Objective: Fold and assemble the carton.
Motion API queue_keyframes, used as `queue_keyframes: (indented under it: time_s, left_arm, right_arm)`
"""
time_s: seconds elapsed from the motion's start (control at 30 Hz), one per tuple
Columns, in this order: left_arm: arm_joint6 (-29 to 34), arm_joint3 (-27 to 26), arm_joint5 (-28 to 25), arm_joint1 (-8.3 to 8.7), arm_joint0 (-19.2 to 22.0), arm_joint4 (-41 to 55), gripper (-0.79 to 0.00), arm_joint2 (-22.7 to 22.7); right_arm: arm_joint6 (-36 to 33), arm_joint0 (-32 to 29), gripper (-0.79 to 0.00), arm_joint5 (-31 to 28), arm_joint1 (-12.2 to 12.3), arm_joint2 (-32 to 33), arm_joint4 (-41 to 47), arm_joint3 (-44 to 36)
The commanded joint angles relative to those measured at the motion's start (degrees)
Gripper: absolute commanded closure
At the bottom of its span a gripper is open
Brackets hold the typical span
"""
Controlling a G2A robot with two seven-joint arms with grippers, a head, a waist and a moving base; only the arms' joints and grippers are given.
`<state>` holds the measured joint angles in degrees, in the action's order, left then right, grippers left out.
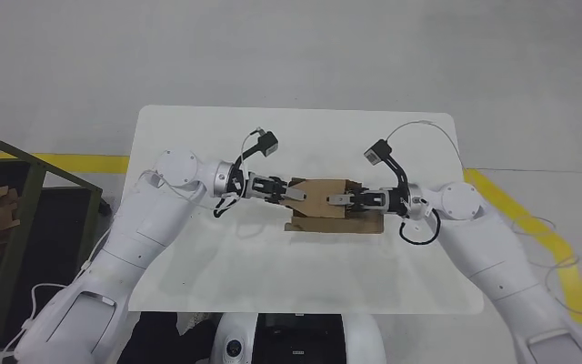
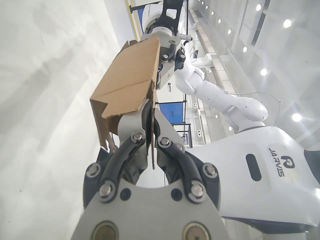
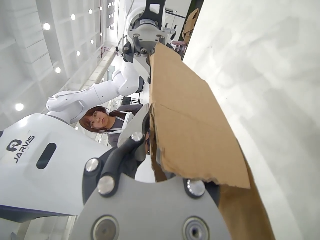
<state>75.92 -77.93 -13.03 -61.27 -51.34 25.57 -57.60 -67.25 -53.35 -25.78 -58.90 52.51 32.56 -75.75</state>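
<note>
A brown cardboard carton [image 1: 320, 204] is held above the middle of the white table [image 1: 182, 127], partly opened, between both arms. My left gripper [image 1: 296, 193] is shut on the carton's left edge; in the left wrist view its fingers [image 2: 130, 123] pinch a cardboard wall [image 2: 130, 81]. My right gripper [image 1: 342, 197] is shut on the opposite edge, and the right wrist view shows the carton panel [image 3: 190, 131] clamped beside one finger [image 3: 135, 123]. Each wrist view also shows the other arm's gripper at the carton's far end.
A dark green frame with cardboard pieces [image 1: 18, 209] stands off the table's left side. Yellow floor tape [image 1: 82, 162] runs to the left and to the right of the table. Bare table surface lies all around the carton.
</note>
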Motion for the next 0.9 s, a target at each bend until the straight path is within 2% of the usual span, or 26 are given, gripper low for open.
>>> queue_keyframes:
  time_s: [0.0, 0.23, 0.3, 0.87]
  left_arm:
    - [0.18, 0.06, -0.21, -0.01, 0.03, 0.05, 0.000, 0.04]
    - [0.58, -0.13, -1.05, 0.02, -0.13, 0.78, -0.416, -0.28]
    - [0.76, -0.37, -1.52, 0.08, -0.39, 1.43, -0.785, -0.65]
    - [1.91, -6.10, -2.63, 0.79, -3.38, 7.13, -0.785, -4.16]
  right_arm:
    - [0.17, 0.05, 0.000, 0.28, -0.09, 0.05, -0.31, 0.03]
    - [0.91, 0.07, 0.000, 0.98, -0.33, 0.28, -1.96, 0.12]
    - [1.27, -0.01, 0.000, 1.14, -0.38, 0.40, -2.45, 0.14]
    - [4.80, -1.46, 0.000, 3.23, -0.61, 1.62, -6.46, -0.86]
